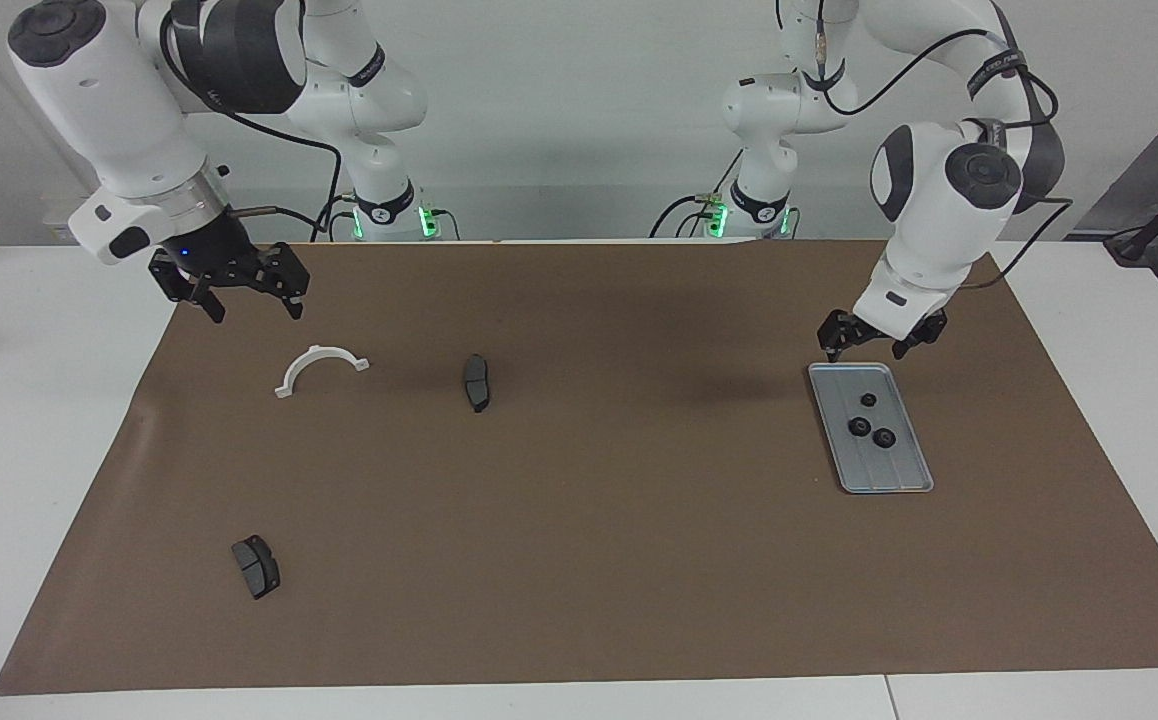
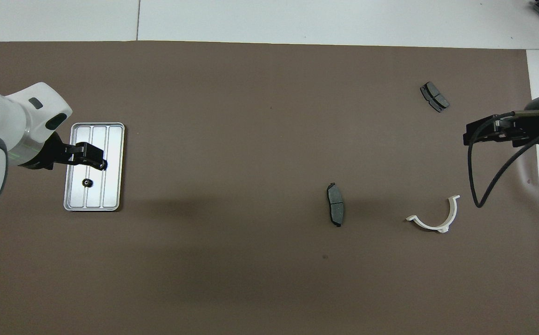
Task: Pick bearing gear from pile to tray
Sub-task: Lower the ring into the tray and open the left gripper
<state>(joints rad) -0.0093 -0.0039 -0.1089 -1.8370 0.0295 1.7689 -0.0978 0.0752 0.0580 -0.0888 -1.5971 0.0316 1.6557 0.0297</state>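
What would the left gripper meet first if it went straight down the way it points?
Probably the tray, near its middle; the open left gripper hangs above it, though depth is unclear.

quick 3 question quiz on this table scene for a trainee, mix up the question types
1. How many black gears lie in the tray?
2. True or false: the left gripper is closed on a gear.
3. Which part lies nearest the right gripper? A) white half-ring bracket B) tray C) the brake pad farthest from the robots

Key: 1. Three. 2. False: it is open, empty, above the tray's middle. 3. A.
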